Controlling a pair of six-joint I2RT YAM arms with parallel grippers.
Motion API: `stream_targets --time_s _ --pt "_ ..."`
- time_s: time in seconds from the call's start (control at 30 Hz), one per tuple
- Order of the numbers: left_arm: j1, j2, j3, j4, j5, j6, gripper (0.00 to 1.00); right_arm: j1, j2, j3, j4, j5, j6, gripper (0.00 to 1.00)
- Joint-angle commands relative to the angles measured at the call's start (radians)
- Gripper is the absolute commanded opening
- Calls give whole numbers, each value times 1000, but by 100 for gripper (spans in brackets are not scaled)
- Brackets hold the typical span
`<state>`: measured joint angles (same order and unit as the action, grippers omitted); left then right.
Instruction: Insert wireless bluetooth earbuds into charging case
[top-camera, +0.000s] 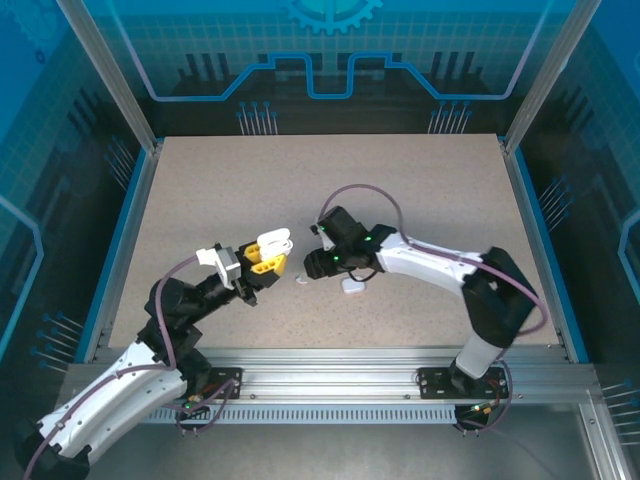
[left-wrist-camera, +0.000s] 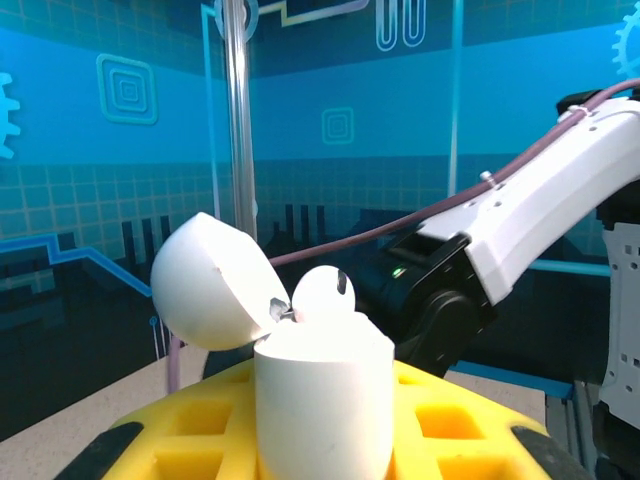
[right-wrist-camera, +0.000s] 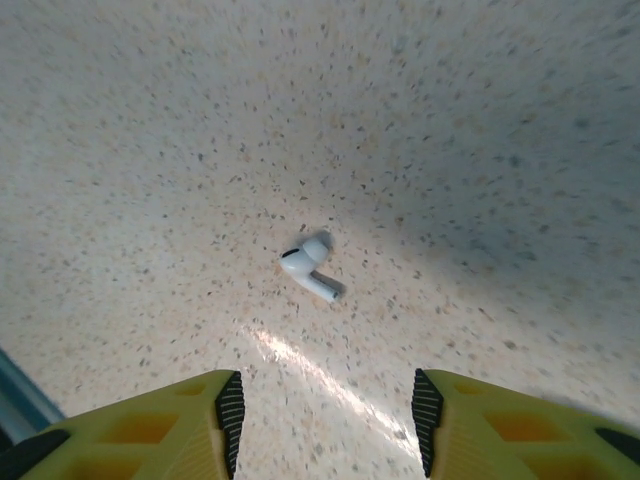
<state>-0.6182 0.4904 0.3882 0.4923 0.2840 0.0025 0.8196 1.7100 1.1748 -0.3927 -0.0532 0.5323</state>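
The charging case (left-wrist-camera: 320, 400) is smooth white plastic with a soft gloss, and so is the loose earbud (right-wrist-camera: 308, 262). The tabletop (right-wrist-camera: 480, 130) is matt, finely speckled and slightly grainy. The right gripper (right-wrist-camera: 325, 425) has matt yellow plastic fingers (right-wrist-camera: 150, 435) with ribbed black pads (right-wrist-camera: 231, 412), and the near rail (top-camera: 330, 382) is bare brushed metal.
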Motion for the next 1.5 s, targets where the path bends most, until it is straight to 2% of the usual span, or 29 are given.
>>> stream_targets --time_s 0.0,0.3,0.7,1.27,1.47 --pt "-5 -16 19 -38 -18 19 11 31 85 80 -15 -29 17 51" --pt "-5 -11 19 -37 -25 24 11 63 245 178 -53 -19 9 53" --pt "-5 -10 25 -44 -32 31 12 89 324 218 -104 -35 6 54" --pt "-5 8 28 -44 -35 31 12 147 314 200 -82 -96 1 52" --pt "-5 3 27 -50 -34 28 12 138 241 199 -133 -11 -13 52"
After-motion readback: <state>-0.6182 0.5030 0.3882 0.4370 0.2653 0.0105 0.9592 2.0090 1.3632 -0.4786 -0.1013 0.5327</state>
